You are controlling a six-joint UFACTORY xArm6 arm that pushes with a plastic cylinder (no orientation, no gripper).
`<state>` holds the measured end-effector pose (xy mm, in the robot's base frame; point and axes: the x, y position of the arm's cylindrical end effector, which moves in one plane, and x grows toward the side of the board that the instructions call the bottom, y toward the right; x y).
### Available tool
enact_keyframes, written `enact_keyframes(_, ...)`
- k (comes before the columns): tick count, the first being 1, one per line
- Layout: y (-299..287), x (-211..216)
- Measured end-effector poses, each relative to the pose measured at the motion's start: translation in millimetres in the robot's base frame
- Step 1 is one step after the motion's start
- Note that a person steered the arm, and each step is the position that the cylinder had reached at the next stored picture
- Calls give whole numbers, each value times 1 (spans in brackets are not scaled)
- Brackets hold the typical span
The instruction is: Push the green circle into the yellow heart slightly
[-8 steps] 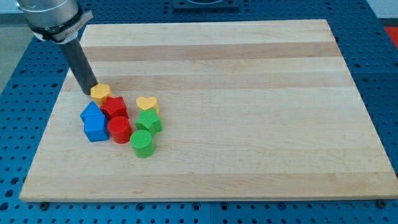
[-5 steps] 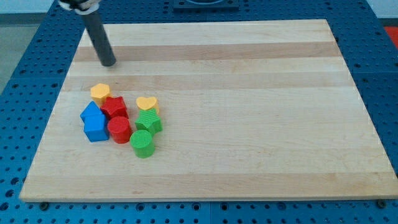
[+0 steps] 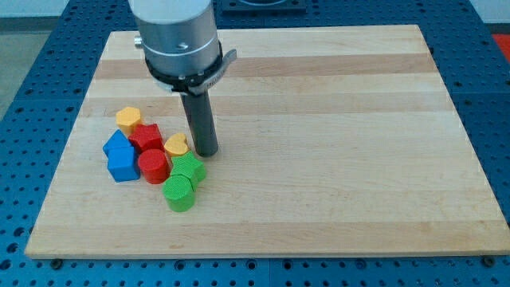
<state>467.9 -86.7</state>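
Note:
The green circle (image 3: pixel 179 193) lies at the bottom of the block cluster at the view's left. The yellow heart (image 3: pixel 176 145) lies above it, with a green star-like block (image 3: pixel 189 169) between them. My tip (image 3: pixel 206 151) stands just right of the yellow heart, close to or touching it, and above the green star-like block. The arm's grey head hangs over the board's top left.
A red star-like block (image 3: pixel 147 137), a red cylinder (image 3: pixel 152 167), two blue blocks (image 3: pixel 118 145) (image 3: pixel 123 164) and a yellow hexagon-like block (image 3: pixel 127 119) crowd left of the heart. All lie on the wooden board (image 3: pixel 335 127), with blue perforated table around it.
My tip swung from the cluster's top left, up the board, then down to the heart's right. The yellow heart shifted left and down; the green star and green circle shifted slightly down-left.

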Motion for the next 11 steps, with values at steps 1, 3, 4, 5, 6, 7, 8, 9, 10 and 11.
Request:
enact_keyframes(1, 21, 37)
enact_keyframes(3, -15, 113)
enact_keyframes(4, -15, 112)
enact_keyframes(5, -18, 106)
enact_keyframes(6, -52, 107)
enact_keyframes(7, -56, 111)
enact_keyframes(8, -63, 125)
enact_keyframes(9, -71, 124)
enact_keyframes(10, -94, 119)
enact_keyframes(11, -101, 108)
